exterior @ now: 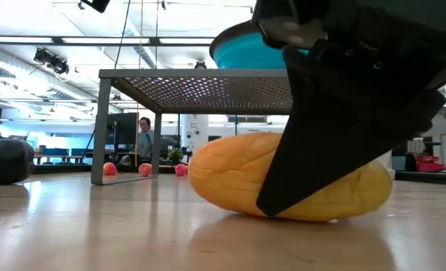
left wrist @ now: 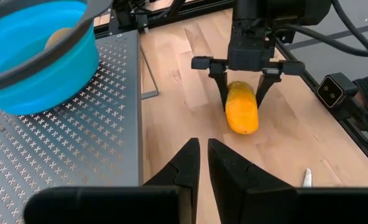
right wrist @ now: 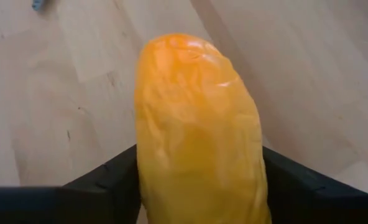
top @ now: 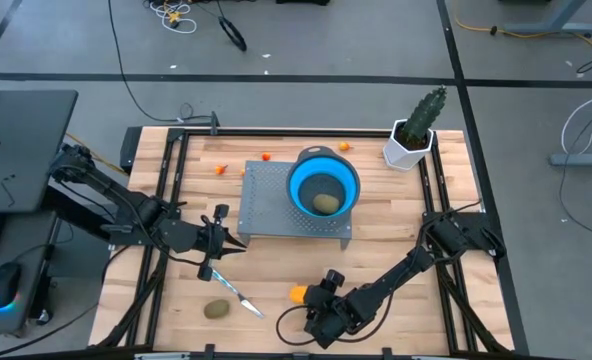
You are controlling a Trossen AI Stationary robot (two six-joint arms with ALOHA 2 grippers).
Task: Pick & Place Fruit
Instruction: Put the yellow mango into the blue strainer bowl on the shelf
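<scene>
A yellow-orange oval fruit lies on its side on the wooden table near the near edge. My right gripper is shut on it; the fruit fills the right wrist view. My left gripper is shut on nothing and hovers left of the grey stand. An olive-brown fruit rests on the table near the near edge, and another sits in the blue bowl. Tiny orange pieces lie toward the far edge. A dark round fruit rests on the table. My right gripper pinches the yellow-orange fruit around its middle, one finger on each long side. The fingers slant down from the table's right side and lie along the fruit. Its underside rests on the table, lying level.
The blue bowl stands on the grey perforated stand at the table's middle. A slim knife lies between the two grippers. A cactus in a white pot stands at the far right corner. A person shows far behind the table.
</scene>
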